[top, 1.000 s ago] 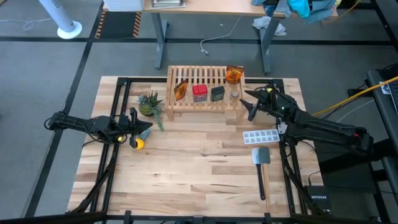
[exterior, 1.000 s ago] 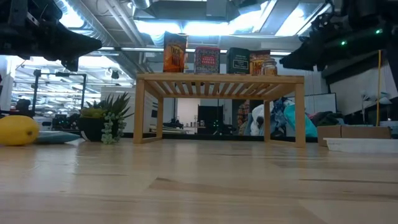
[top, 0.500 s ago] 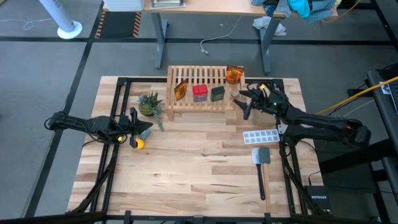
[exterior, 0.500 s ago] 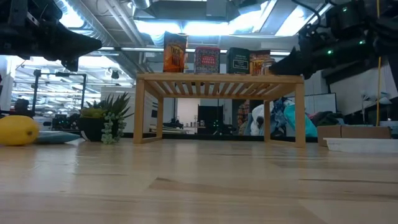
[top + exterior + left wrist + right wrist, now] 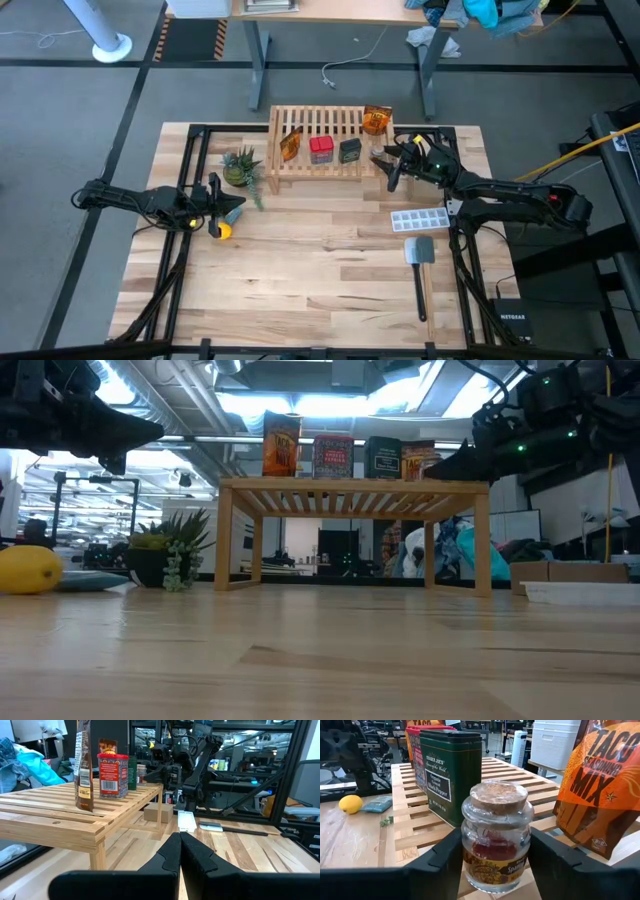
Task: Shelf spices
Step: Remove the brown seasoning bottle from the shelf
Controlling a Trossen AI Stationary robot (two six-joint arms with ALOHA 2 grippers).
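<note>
The light-wood shelf [image 5: 330, 122] stands at the table's far middle. On its slatted top stand an orange packet [image 5: 290, 144], a red tin [image 5: 320, 149], a dark box [image 5: 349, 150], a second orange packet [image 5: 376, 120] and a tiny clear jar with a cork lid [image 5: 496, 837]. My right gripper [image 5: 383, 160] is closed on the jar at the shelf's right end. Its fingers [image 5: 442, 857] stand on either side of the jar, level with its body. In the low view my right gripper [image 5: 445, 468] hides the jar. My left gripper [image 5: 240, 212] is shut and empty at the table's left. My right gripper's two fingers stand close against the jar's opposite sides [image 5: 466, 845], coming level from the table's right side. They grip it. The jar stands upright on the shelf's slats.
A small green plant [image 5: 241, 165] stands left of the shelf. A yellow lemon-like toy [image 5: 222, 231] lies by my left gripper. A white ice-cube tray [image 5: 420, 218] and a spatula [image 5: 420, 262] lie on the right, near my right arm.
My right gripper has gone toward the table's left edge, in over the shelf's right end, until its fingers have closed on the jar. The jar and the other containers have stayed in place.
</note>
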